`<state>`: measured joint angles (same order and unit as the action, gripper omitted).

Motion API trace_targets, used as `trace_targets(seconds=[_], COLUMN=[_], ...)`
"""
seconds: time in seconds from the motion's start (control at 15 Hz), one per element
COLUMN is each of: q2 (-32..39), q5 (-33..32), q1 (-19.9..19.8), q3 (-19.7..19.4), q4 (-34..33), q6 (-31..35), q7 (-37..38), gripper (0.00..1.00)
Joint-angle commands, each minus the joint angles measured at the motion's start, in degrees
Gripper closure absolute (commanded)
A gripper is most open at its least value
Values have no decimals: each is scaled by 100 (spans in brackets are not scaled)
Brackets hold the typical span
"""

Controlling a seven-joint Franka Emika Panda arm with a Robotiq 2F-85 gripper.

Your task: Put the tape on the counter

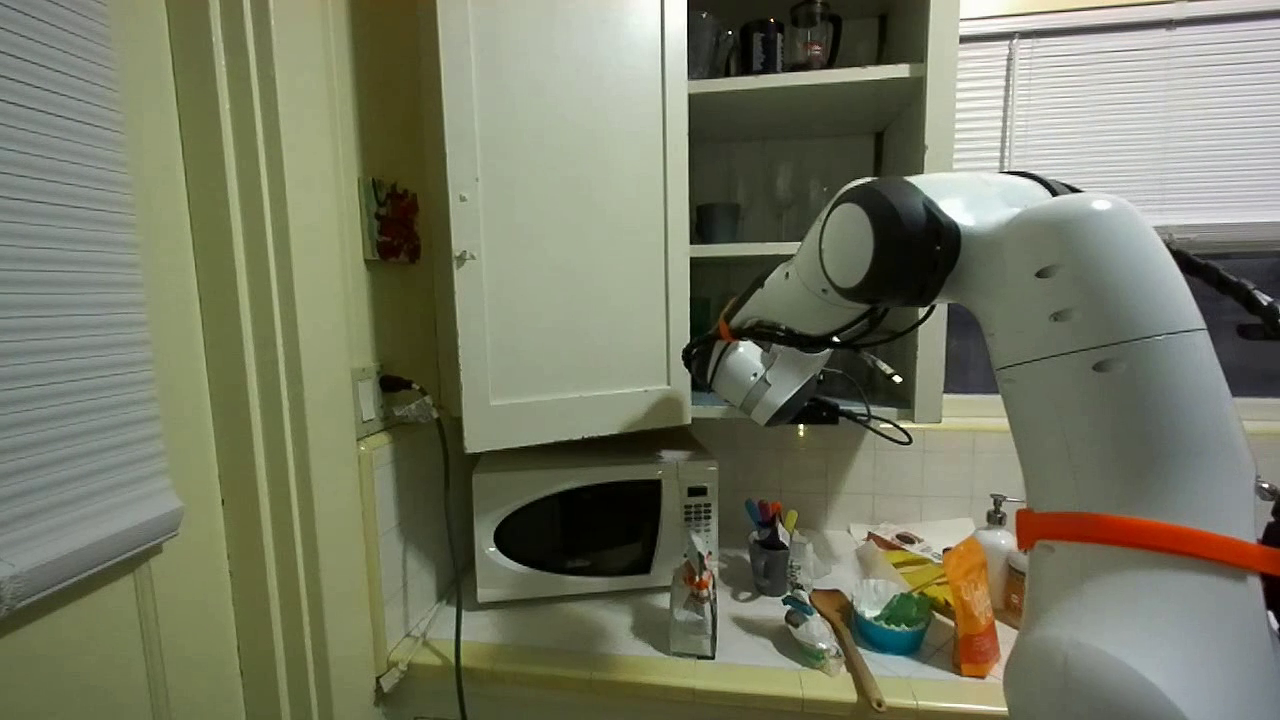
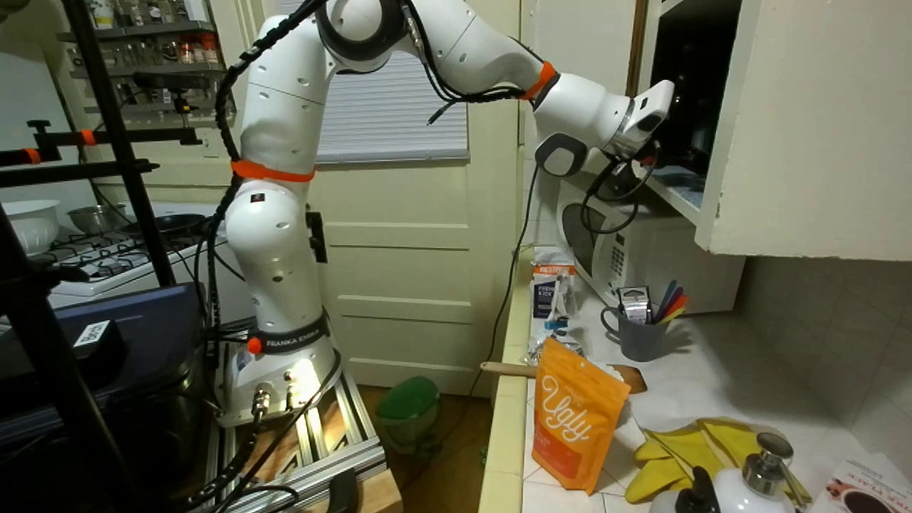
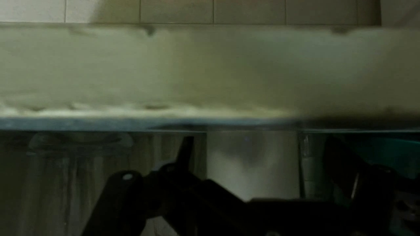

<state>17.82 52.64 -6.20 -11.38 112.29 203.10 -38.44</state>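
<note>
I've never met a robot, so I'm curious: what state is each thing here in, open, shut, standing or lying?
Gripper: open
Cupboard door: swung open
Microwave: shut
Window blind: partly lowered
Grey mug: upright, coloured handles poking out
Orange pouch: standing
Wooden utensil: lying on the counter, overhanging its edge
Yellow gloves: lying limp

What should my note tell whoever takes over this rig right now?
Gripper: the black two-finger gripper is open at the lowest compartment of the white-painted cupboard; I see nothing gripped, though the wrist view is dark.
Things: the long, pale tiled counter runs below the cupboard. The tape can't be made out in any view.
Done: the white panelled door stands open and the gripper is at the cupboard; no placement to be seen.
Left: probably find the tape, perhaps in that compartment, grasp it and set it on the counter.
</note>
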Motion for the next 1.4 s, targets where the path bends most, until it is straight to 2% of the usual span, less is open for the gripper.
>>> trace_targets(seconds=[0.0,0.33,0.4,0.73,0.93,1.13,1.2,1.27,1.33], q2=[252,173,96,-585,-1452,-2207,-2525,-2716,-2968], q5=[518,715,751,444,80,-198,-1123,-838,-1217], q1=[372,773,856,1028,968,947,291,664,446], q3=[-400,-829,-928,-1246,-1248,-1428,-958,-1418,-1368], q4=[-451,-431,-328,354,1054,1713,2044,2081,2237], q6=[-100,-143,-172,-476,-1245,-1914,-2151,-2465,-2772], q7=[-401,-505,-566,-772,-1025,-1459,-889,-1478,-1413], gripper=[18,58,63,63,63,63,63,63,63])
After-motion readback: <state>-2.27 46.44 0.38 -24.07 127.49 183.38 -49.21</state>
